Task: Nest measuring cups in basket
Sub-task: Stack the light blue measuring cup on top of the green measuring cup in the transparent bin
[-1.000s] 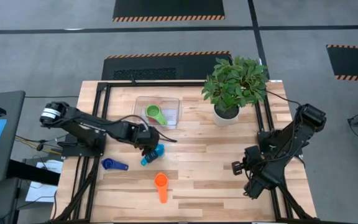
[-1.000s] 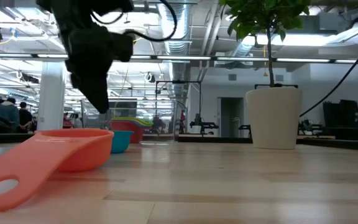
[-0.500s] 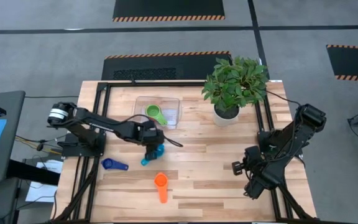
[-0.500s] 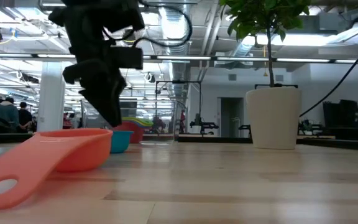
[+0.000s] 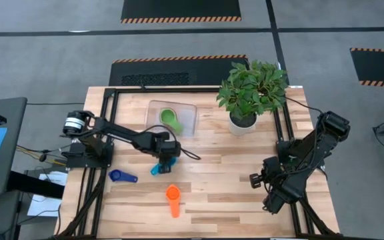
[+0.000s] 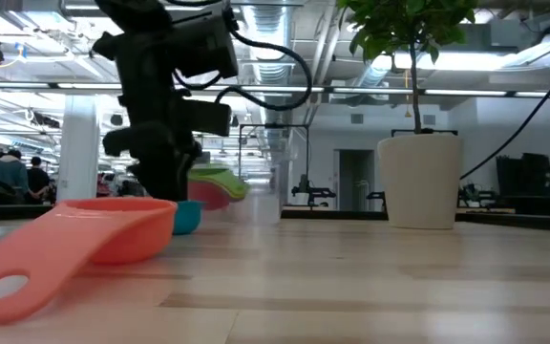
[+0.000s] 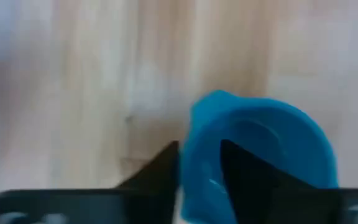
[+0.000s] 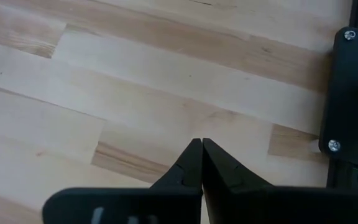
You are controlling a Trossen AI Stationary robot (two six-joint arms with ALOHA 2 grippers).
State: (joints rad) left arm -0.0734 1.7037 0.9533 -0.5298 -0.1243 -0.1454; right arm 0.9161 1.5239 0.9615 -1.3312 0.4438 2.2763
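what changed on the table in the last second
The left gripper swung toward the table's middle and dropped onto the blue cup; its fingers now straddle the cup's rim. The basket with the green cup shifted slightly. The dark blue cup, orange cup, plant pot and shut right gripper stayed put.

Count, ref = basket (image 5: pixel 187 115):
- 1 clear basket.
- Measuring cups visible: 4. 1 green cup (image 5: pixel 173 119) inside basket; low view shows red/yellow edges under it, can't count those.
- 1 light blue cup (image 5: pixel 160 167) just in front of basket.
- 1 dark blue cup (image 5: pixel 121 177) front-left of basket.
- 1 orange cup (image 5: pixel 173 199) farthest in front.
- 1 potted plant (image 5: pixel 252 90) right of basket.
- 2 arms.
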